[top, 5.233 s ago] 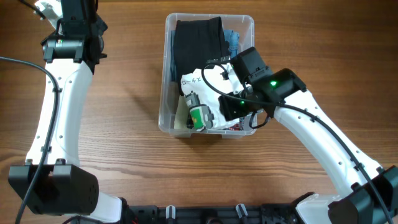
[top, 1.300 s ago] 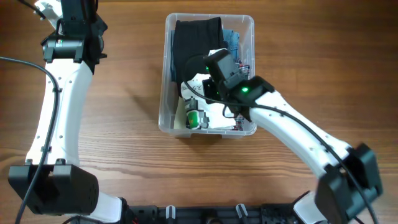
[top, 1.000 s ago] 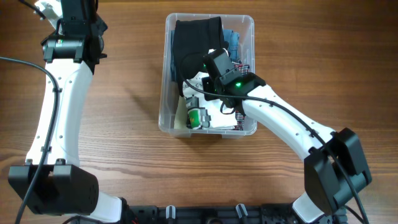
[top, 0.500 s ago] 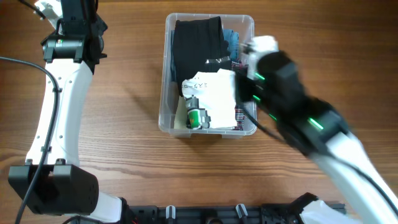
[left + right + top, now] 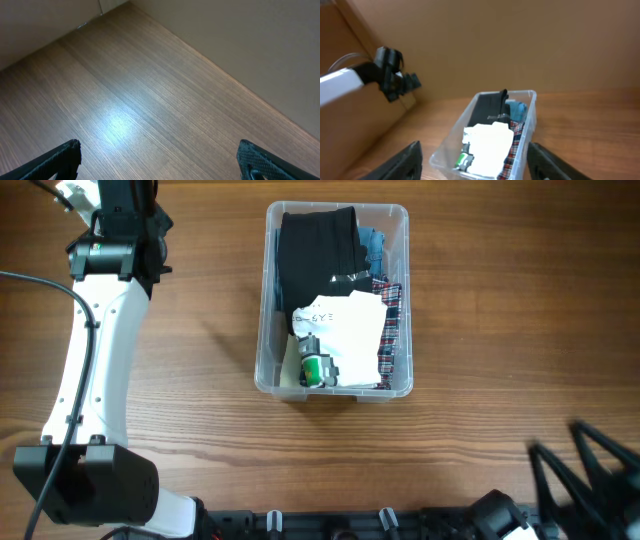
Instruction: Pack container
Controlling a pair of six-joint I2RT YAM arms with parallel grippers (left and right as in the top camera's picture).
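Note:
The clear container point(image 5: 262, 330) stands at the table's middle back. It holds a black garment point(image 5: 315, 245), a white folded garment point(image 5: 345, 330), a plaid cloth point(image 5: 391, 330), a bit of blue cloth point(image 5: 374, 246) and a small green-and-white item point(image 5: 317, 367). My right gripper point(image 5: 570, 455) is blurred at the bottom right corner, open and empty, far from the container. The right wrist view shows its open fingers point(image 5: 474, 147) with the container point(image 5: 445, 150) well ahead. My left gripper point(image 5: 159, 147) is open and empty over bare wood; in the overhead view only its arm point(image 5: 100, 330) shows.
The wooden table point(image 5: 200, 450) surrounds the container. The left arm runs along the left side from bottom to top. A brown wall point(image 5: 495, 45) stands behind the table in the right wrist view.
My right arm has left the container and swung back to the bottom right corner. The white garment stays in the container. The left arm has not moved.

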